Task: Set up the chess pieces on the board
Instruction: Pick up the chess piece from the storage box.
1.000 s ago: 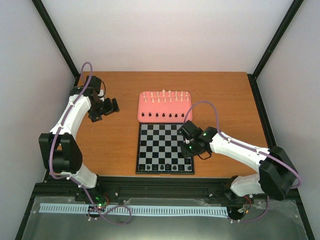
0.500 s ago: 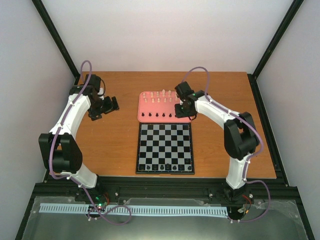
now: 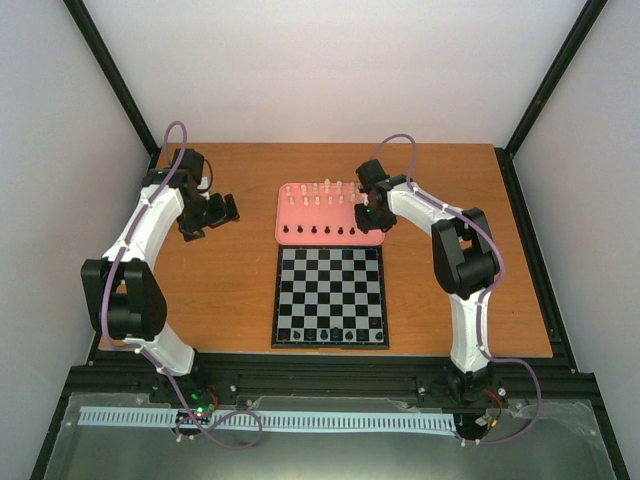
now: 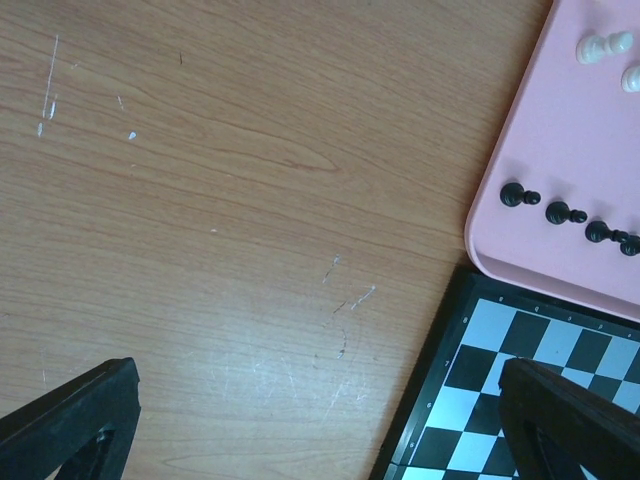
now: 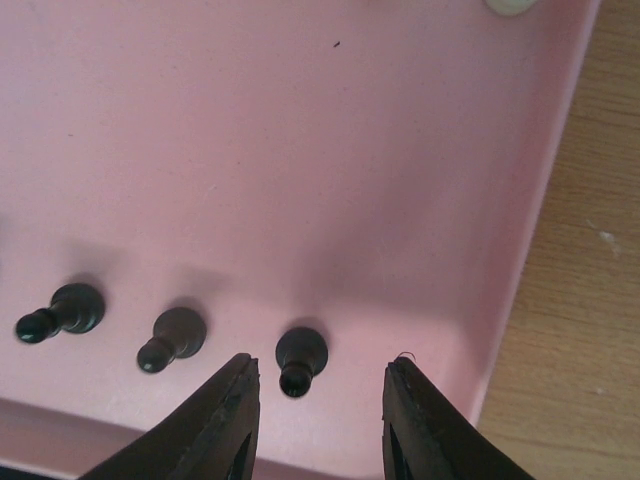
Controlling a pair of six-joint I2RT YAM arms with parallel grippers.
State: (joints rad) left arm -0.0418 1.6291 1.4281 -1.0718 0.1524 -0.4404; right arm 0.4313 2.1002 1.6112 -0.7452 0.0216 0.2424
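The half-open right gripper (image 5: 322, 372) has the tiny black chess pawn (image 5: 301, 352) between its jaws, bottom middle of frame.

Robotics lab test cell, plain white panel walls (image 3: 340, 70) on three sides, black frame posts (image 3: 108, 72) at the corners, wooden surface (image 3: 230, 290) inside, left arm (image 3: 150, 215) and right arm (image 3: 460, 260) bolted to a black rail (image 3: 320, 378) along its near edge, slotted cable duct (image 3: 300, 420) below.

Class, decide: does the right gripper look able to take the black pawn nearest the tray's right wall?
Probably yes: the right gripper is open astride that black pawn, nothing between them; the tray wall stands clear.
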